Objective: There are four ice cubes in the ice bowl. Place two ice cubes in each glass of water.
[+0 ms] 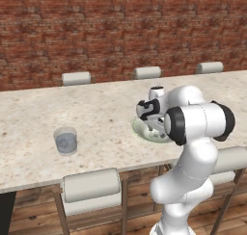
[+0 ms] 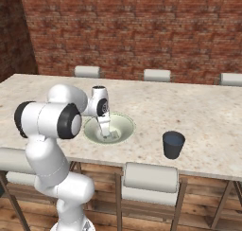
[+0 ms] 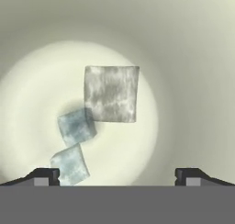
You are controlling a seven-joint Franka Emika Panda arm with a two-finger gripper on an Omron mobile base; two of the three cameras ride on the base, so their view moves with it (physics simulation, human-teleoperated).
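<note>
The fingers (image 3: 48,176) stand wide apart with nothing between them, their two dark tips framing the floor of the ice bowl (image 3: 193,81) from just above. Three ice cubes show below them: the large cube (image 3: 111,93) near the middle of the bowl floor, a smaller bluish cube (image 3: 76,126) touching its lower corner, and a third cube (image 3: 69,163) just beside the left fingertip. A fourth cannot be made out here.

From the base cameras, the gripper (image 2: 105,128) points down into the ice bowl (image 2: 124,123), which sits on the table (image 2: 198,107). The dark navy glass (image 2: 173,144) stands on the table near the front edge, well apart from the bowl. On the other side, the see-through glass (image 1: 65,140) also stands well apart from the ice bowl (image 1: 140,129).

The risk from here lies in how the cubes bunch together. Closing around the large cube may nudge the touching one, or pinch two at once. The cube next to the left fingertip could be pushed aside on the way down. A slick, off-centre grip might also let a cube slip out on the way to a glass.
</note>
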